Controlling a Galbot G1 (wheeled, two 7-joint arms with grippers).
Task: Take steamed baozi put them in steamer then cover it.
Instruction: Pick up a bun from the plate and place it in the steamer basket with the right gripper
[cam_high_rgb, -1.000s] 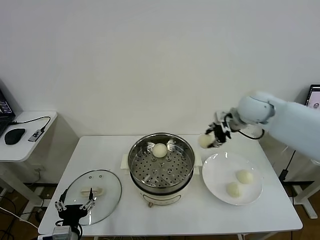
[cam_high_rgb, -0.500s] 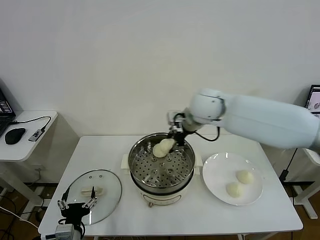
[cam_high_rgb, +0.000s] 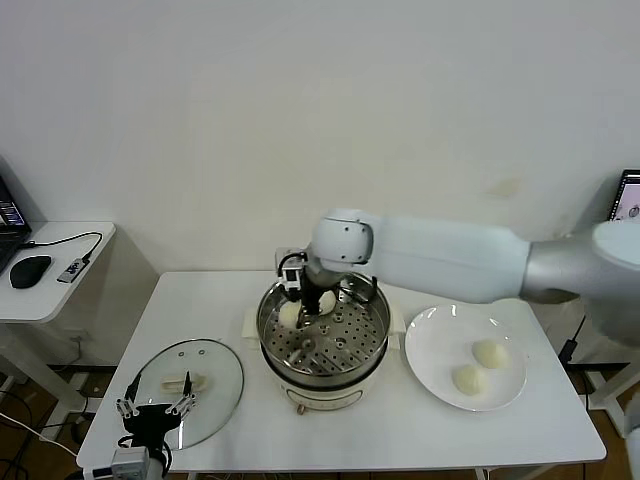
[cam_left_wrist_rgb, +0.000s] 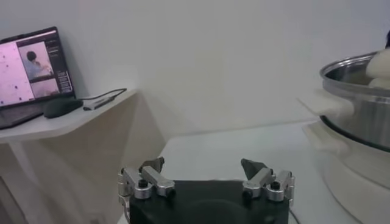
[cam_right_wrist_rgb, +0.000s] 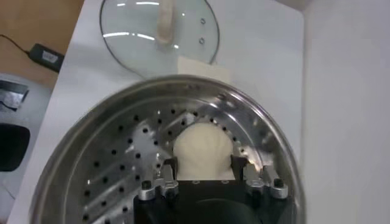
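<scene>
baozi number two, a small round cream-white dough bun (cam_right_wrist_rgb: 203, 151), is held clamped in the right gripper (cam_high_rgb: 303, 303) over the perforated tray of the round shiny stainless-steel steamer (cam_high_rgb: 372, 330) at centre frame, beside a bun (cam_high_rgb: 326, 300) already inside, so release is judged next. two buns (cam_high_rgb: 489, 353) wait on the flat white plate (cam_high_rgb: 432, 350) at lower right, the clear glass lid (cam_high_rgb: 221, 385) at lower left under the left gripper (cam_high_rgb: 152, 411), parked with jaws spread. everything is set on a white table (cam_high_rgb: 200, 310) against a plain white wall, with a side desk (cam_high_rgb: 30, 300) at far left.
</scene>
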